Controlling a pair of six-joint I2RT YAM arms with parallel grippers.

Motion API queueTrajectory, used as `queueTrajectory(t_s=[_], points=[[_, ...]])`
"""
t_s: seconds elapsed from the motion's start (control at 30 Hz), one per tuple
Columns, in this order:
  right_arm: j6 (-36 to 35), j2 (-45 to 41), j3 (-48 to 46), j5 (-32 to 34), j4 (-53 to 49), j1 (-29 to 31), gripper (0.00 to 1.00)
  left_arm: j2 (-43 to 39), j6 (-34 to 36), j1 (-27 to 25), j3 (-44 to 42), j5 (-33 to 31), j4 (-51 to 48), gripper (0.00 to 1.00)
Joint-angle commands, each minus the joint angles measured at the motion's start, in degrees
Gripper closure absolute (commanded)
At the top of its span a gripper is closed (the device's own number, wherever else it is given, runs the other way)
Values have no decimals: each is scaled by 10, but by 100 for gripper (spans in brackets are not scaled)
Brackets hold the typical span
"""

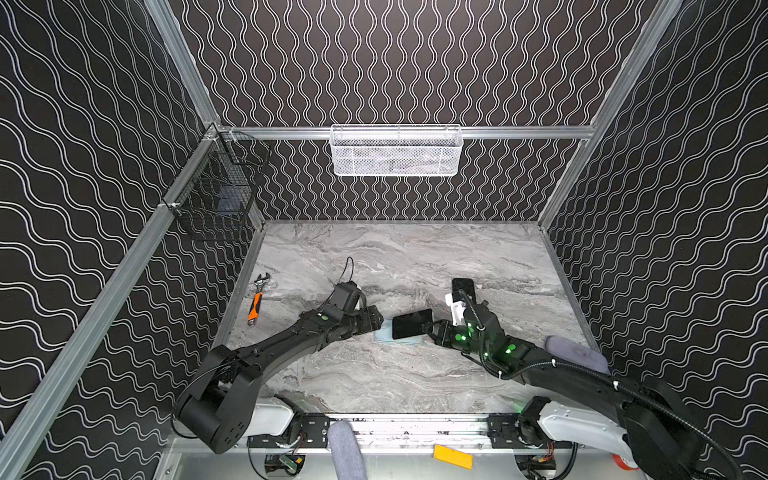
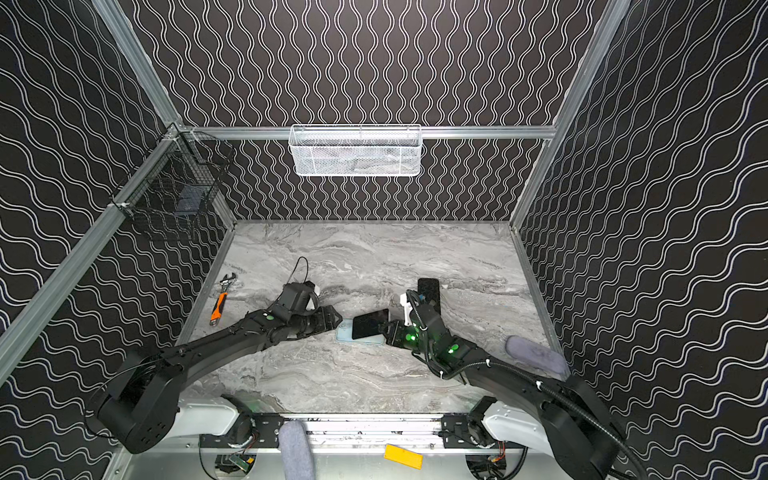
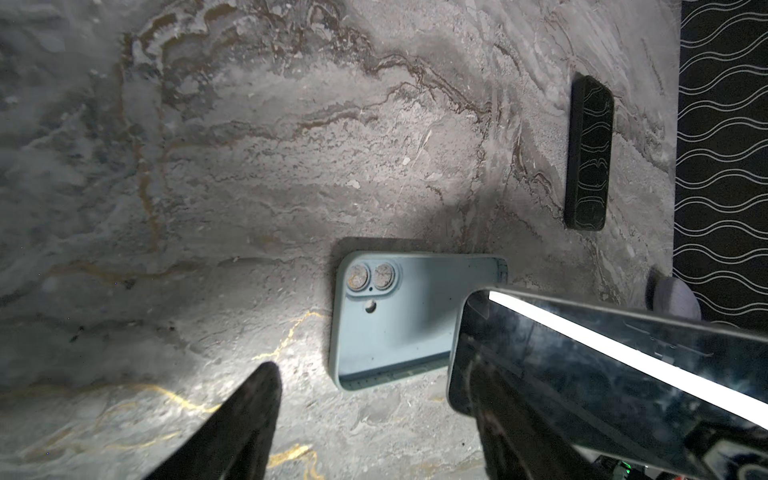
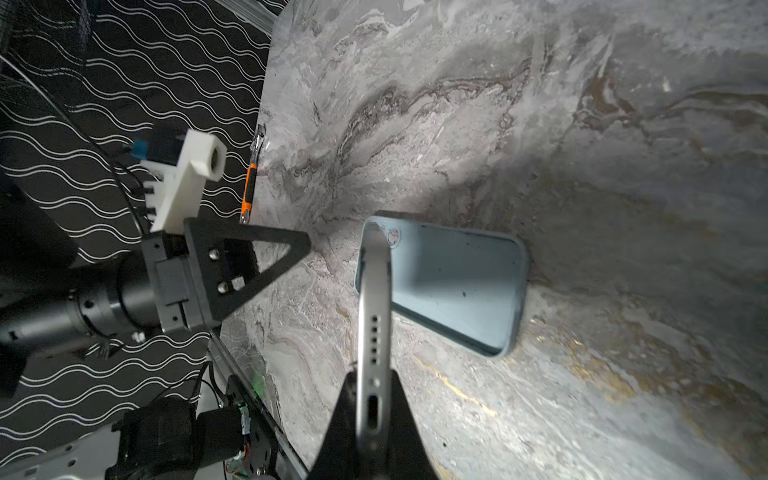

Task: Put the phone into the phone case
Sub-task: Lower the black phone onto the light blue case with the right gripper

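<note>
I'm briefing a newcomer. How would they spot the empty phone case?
On the grey marble tabletop, look between the left gripper and right gripper. The pale blue phone case lies flat, hollow side up, under the tilted dark phone. Unlike the black slab farther back, it is blue with camera cut-outs.

- Table [image 1: 415, 257]: grey marble-pattern top.
- Phone case [image 2: 344, 332]: pale blue, lying flat, open side up, centre front.
- Wrench [image 1: 257, 300]: orange handle, left edge.
- Black slab [image 1: 463, 286]: flat, behind case.
- Grey fabric roll [image 1: 575, 353]: right edge.
</note>
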Motion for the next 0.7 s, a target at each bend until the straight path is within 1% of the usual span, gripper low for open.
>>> queueTrajectory(t_s=[0.0, 0.1, 0.23, 0.47, 0.67], points=[[10, 24, 17, -7, 79, 4, 100, 8, -9, 1, -5, 13, 34, 24], [16, 48, 23, -16, 95, 8, 100, 7, -15, 1, -15, 15, 43, 24], [25, 70, 23, -11, 111, 20, 100, 2, -16, 2, -21, 13, 47, 24], [39, 87, 11, 5, 128, 27, 100, 5, -14, 5, -17, 13, 47, 24], [43, 106, 16, 6, 137, 27, 100, 9, -15, 5, -15, 13, 47, 24]])
